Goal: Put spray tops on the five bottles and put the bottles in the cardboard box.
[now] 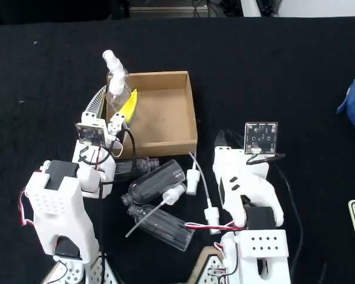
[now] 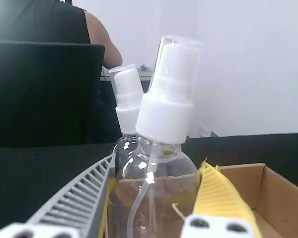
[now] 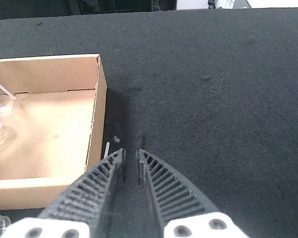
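Bottle [image 2: 156, 173] with spray top is clamped between left gripper's [image 1: 118, 93] fingers at box's [image 1: 165, 145] far-left corner, second capped bottle [image 2: 121, 144] just beyond. Uncapped bottles [image 1: 157, 180] and loose tops [image 1: 192, 177] lie near. Right gripper [image 3: 130, 158] is narrow, empty.

The jaws of the left gripper [image 2: 158, 171], 1 grey and 1 yellow, clasp a clear bottle [image 2: 159, 181] capped with a white spray top [image 2: 168, 104]. A 2nd capped bottle [image 2: 122, 147] stands just behind it. The cardboard box [image 2: 270, 193] lies below, on the black tabletop [image 2: 39, 168].
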